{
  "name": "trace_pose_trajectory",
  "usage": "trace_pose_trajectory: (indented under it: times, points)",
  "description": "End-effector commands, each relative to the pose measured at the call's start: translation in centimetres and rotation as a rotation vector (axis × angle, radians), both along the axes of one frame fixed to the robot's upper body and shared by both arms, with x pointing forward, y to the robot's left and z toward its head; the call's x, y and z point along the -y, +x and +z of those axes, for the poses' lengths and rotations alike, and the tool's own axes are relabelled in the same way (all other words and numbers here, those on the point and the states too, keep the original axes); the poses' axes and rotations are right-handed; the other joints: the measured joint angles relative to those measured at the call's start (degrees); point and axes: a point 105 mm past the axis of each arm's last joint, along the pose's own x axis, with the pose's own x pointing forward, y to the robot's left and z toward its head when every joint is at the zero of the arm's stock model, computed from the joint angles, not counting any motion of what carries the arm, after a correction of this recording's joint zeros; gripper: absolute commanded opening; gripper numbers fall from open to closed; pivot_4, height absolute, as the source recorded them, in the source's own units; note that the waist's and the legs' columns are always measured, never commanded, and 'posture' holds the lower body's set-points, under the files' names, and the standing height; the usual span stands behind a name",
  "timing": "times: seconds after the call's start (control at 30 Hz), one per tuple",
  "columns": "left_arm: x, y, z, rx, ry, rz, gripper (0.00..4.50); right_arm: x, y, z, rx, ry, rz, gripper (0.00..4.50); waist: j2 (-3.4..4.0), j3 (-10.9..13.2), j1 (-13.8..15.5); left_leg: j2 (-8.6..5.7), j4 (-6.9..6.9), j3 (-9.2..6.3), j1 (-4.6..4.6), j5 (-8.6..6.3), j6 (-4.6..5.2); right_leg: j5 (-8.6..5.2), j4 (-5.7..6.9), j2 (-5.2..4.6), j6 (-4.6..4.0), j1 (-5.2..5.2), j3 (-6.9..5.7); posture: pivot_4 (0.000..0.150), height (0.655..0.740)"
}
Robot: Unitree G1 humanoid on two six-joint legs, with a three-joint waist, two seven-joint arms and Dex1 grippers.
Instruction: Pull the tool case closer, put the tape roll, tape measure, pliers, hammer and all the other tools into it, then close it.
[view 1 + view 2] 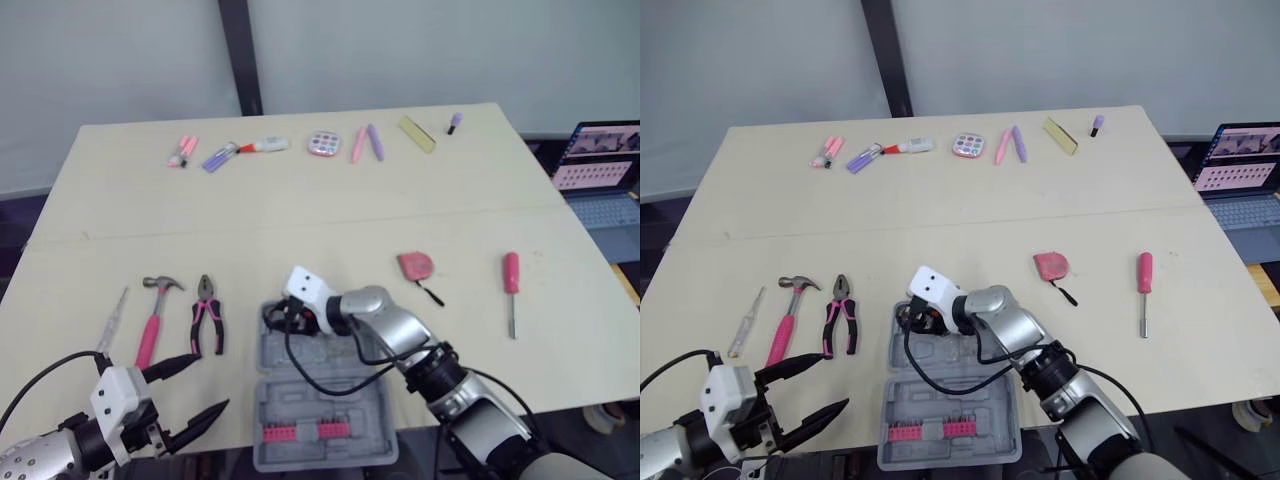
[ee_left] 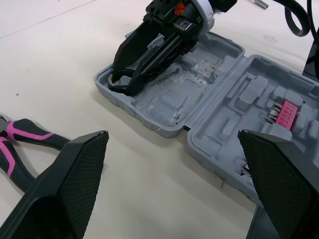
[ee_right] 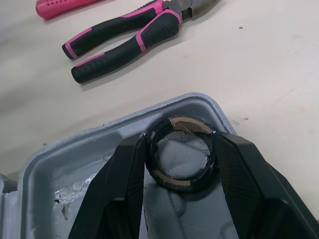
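1. The light is bright and even and comes from above; the pale table (image 1: 300, 200) is lit the same from edge to edge.
2. Shadows are soft and short; the pliers (image 3: 129, 46) throw a faint one on the table just beside their handles.
3. The grey tool case (image 2: 199, 94) carries small shiny spots on its moulded floor; its corner is darker around the tape roll (image 3: 187, 124), under the right gripper (image 3: 180, 142).
4. The laptop (image 1: 600, 160) screen glows by itself.
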Motion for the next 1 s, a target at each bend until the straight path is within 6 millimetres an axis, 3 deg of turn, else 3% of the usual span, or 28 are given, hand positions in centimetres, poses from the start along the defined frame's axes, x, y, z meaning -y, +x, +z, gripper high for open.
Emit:
trace_pose_trajectory:
  times: [0.03, 0.7, 0.8, 1.0]
  points:
    - [0.4, -0.2, 0.3, 0.009, 0.001, -0.009, 4.50, -0.3, -0.3, -0.1, 0.035, -0.013, 0.005, 2.27, 0.00, 0.00, 0.00, 0.00, 0.00, 0.00, 0.01, 0.00, 0.00, 0.00, 0.00, 0.00, 0.00, 0.00, 0.00, 0.150, 0.7400]
    - [0.5, -0.2, 0.2, 0.006, 0.000, -0.005, 4.50, -0.4, -1.0, -0.7, 0.016, -0.022, 0.014, 2.27, -0.01, -0.01, 0.02, 0.00, 0.00, 0.00, 0.03, 0.00, -0.01, 0.00, -0.01, 0.00, 0.00, 0.04, 0.00, 0.150, 0.7400]
    - [0.5, -0.2, 0.2, 0.007, -0.003, -0.005, 4.50, -0.8, -1.2, 0.3, -0.032, 0.061, 0.010, 2.27, -0.01, -0.01, 0.01, 0.00, 0.00, 0.00, 0.03, -0.01, -0.01, 0.00, -0.01, 0.00, 0.00, 0.03, 0.00, 0.150, 0.7400]
    - [0.3, -0.3, 0.7, 0.016, -0.010, -0.004, 4.50, -0.3, -1.1, 4.8, -0.110, 0.276, 0.033, 2.27, 0.00, 0.00, 0.07, 0.00, 0.00, -0.01, -0.01, -0.01, -0.01, 0.00, 0.00, 0.00, 0.00, 0.04, 0.00, 0.150, 0.7400]
